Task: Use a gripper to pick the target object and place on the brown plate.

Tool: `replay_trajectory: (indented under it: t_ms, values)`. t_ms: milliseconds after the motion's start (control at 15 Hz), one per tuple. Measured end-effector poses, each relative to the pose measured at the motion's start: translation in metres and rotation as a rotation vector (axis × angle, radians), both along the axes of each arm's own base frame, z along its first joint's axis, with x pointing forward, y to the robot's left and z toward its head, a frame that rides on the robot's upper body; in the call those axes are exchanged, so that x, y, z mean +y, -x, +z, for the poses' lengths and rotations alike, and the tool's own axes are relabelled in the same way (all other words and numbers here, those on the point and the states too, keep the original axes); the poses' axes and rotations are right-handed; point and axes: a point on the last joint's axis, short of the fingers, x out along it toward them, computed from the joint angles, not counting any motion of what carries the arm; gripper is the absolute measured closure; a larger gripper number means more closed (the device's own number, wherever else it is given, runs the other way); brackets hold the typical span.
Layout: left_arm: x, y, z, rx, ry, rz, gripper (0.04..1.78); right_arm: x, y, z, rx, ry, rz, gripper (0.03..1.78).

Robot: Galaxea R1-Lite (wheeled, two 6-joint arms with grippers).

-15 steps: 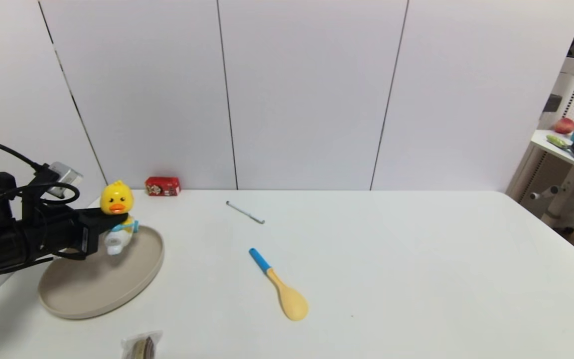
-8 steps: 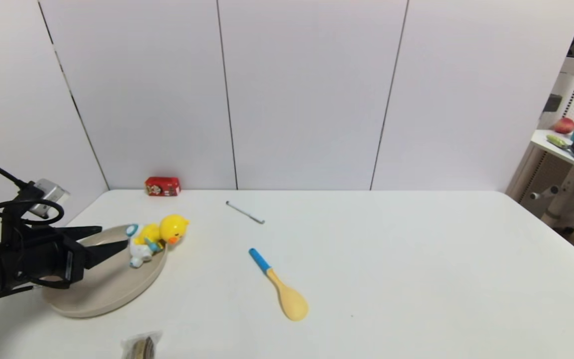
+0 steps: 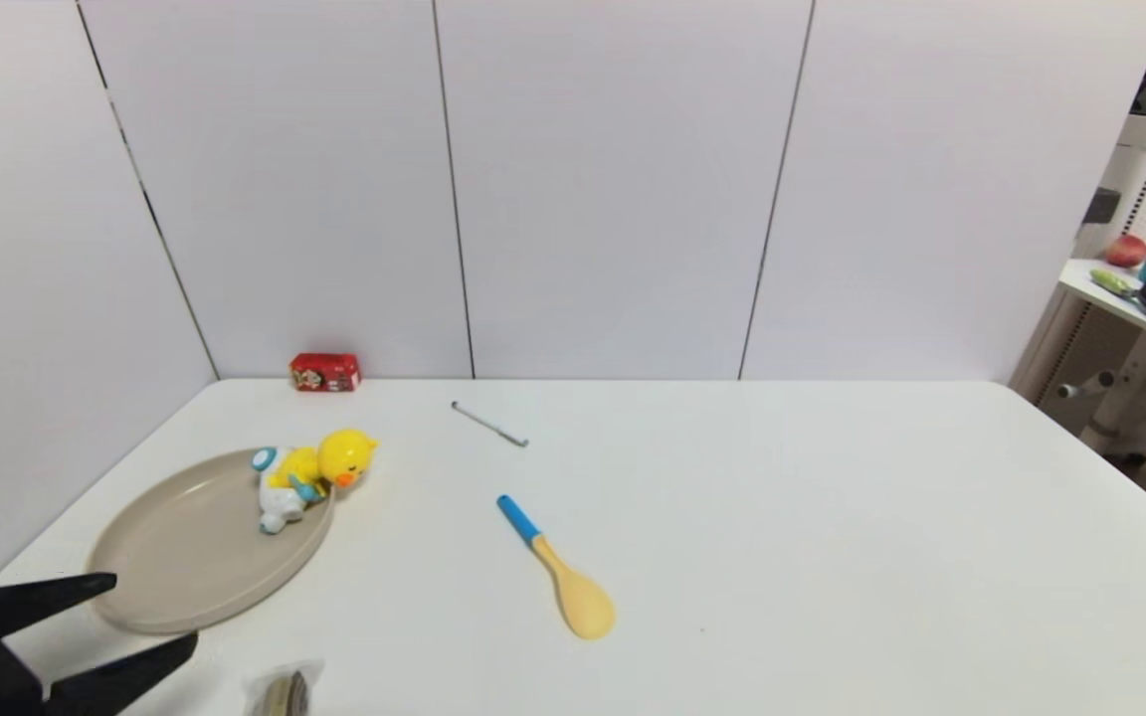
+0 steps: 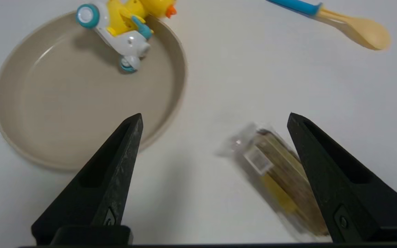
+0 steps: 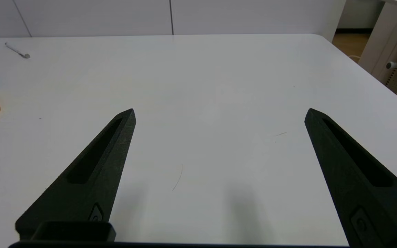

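Note:
The yellow duck toy (image 3: 309,475) lies on its side across the far right rim of the brown plate (image 3: 175,557), its head hanging over the rim onto the table. It also shows in the left wrist view (image 4: 122,24), with the plate (image 4: 47,113). My left gripper (image 3: 150,617) is open and empty at the near left corner, just beyond the plate's near edge; in its own view (image 4: 215,117) the fingers stand wide apart. My right gripper (image 5: 220,112) is open and empty over bare table, out of the head view.
A yellow spoon with blue handle (image 3: 558,570) lies mid-table. A thin metal tool and a red box (image 3: 324,372) are near the back wall. A clear-wrapped snack packet (image 3: 283,691) lies at the front edge, beside the left gripper (image 4: 281,172). A side table stands far right.
My left gripper let go of the duck, which fell on its side on the plate's rim. The gripper then drew back toward the near left corner, open.

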Motion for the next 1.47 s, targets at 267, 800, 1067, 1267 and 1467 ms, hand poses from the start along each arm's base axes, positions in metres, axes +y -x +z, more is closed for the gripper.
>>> replay_trajectory:
  t_ms: [267, 800, 1067, 1267, 1467]
  values:
    - [-0.016, 0.057, -0.031, -0.155, 0.017, 0.023, 0.22, 0.0, 0.0, 0.0, 0.0, 0.0, 0.0, 0.12]
    - [-0.01, 0.1, -0.081, -0.329, -0.029, 0.341, 0.15, 0.0, 0.0, 0.0, 0.0, 0.0, 0.0, 0.12]
    - [-0.01, 0.109, -0.084, -0.417, 0.061, 0.373, 0.15, 0.0, 0.0, 0.0, 0.0, 0.0, 0.0, 0.12]
    - [-0.009, 0.11, -0.084, -0.427, 0.114, 0.4, 0.13, 0.0, 0.0, 0.0, 0.0, 0.0, 0.0, 0.12]
    - [-0.009, 0.111, -0.084, -0.431, 0.115, 0.402, 0.13, 0.0, 0.0, 0.0, 0.0, 0.0, 0.0, 0.12]
